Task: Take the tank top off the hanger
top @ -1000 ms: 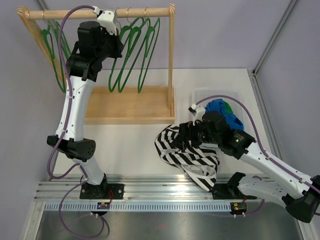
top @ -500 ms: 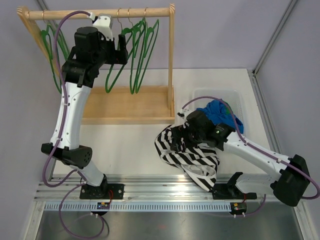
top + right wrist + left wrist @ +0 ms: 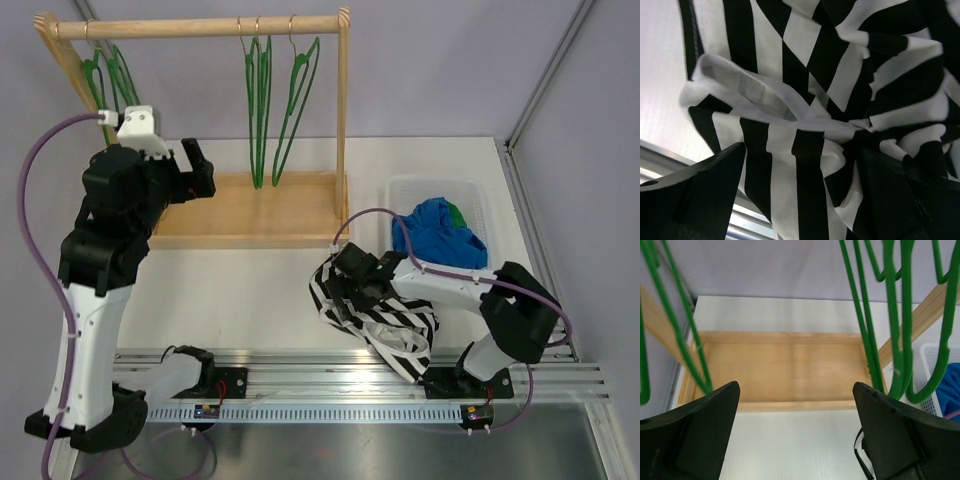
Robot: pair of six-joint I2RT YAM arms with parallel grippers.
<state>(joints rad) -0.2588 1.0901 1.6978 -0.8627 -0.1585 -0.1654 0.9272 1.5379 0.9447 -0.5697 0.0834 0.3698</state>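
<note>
Right gripper (image 3: pixel 342 285), overhead view: low over the striped tank top (image 3: pixel 400 325), which lies crumpled on the table (image 3: pixel 250 290), near right of the bare hangers (image 3: pixel 262 110); left gripper (image 3: pixel 195 168) is well apart. Left wrist view: fingers (image 3: pixel 700 430) spread, empty. Right wrist view: jaws spread, fabric directly beneath.
</note>
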